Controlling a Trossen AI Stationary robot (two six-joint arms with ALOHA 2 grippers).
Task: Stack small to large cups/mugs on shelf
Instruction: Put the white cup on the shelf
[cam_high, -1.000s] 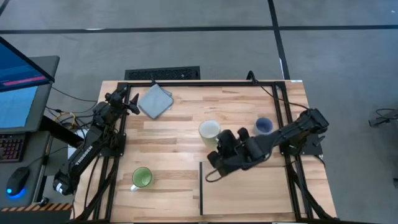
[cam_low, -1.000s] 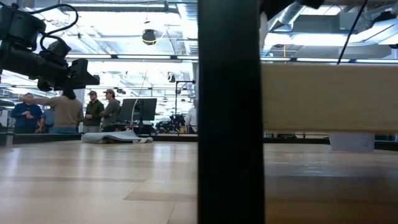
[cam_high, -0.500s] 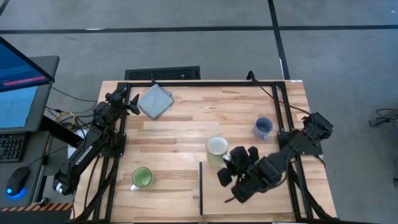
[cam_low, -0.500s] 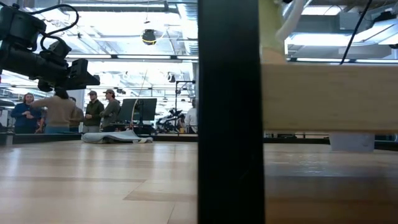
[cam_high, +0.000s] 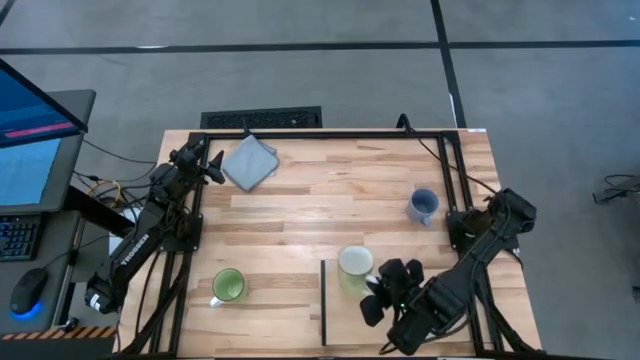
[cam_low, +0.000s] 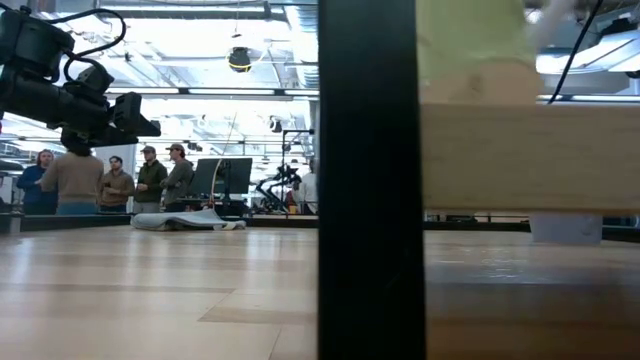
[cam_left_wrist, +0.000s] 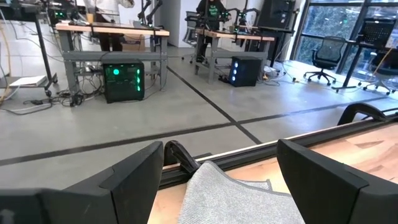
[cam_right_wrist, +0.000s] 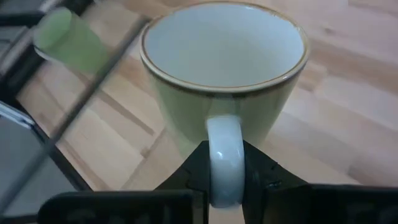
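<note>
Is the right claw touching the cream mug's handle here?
Touching. In the right wrist view the right claw's two dark fingers press against both sides of the cream mug's white handle, with no gap visible.

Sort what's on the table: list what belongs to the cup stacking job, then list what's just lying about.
Job: cream mug held by its handle in the right gripper, over the shelf; green mug; blue mug.

Lying about: grey cloth, beside the idle left gripper.
</note>
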